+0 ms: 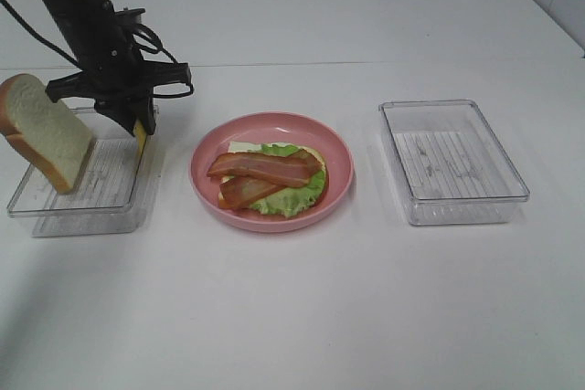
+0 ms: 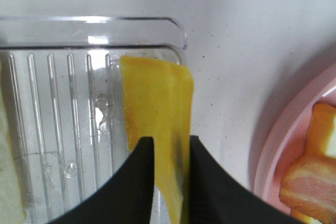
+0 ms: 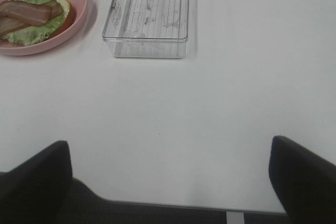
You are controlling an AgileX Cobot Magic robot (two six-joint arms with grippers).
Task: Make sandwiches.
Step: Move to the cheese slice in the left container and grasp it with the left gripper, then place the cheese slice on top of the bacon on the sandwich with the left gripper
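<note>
On the pink plate lies an open sandwich: a white bread slice under green lettuce and two bacon strips. It also shows in the right wrist view as the sandwich. My left gripper is shut on a yellow cheese square that hangs on edge over the right end of the left clear box. The left wrist view shows the cheese pinched between the black fingers. A second bread slice leans in that box's left end. My right gripper is open over bare table.
A clear ribbed box with nothing in it stands right of the plate, and the right wrist view shows this box too. The plate's rim sits close to the left box's corner. White tabletop stretches in front of everything.
</note>
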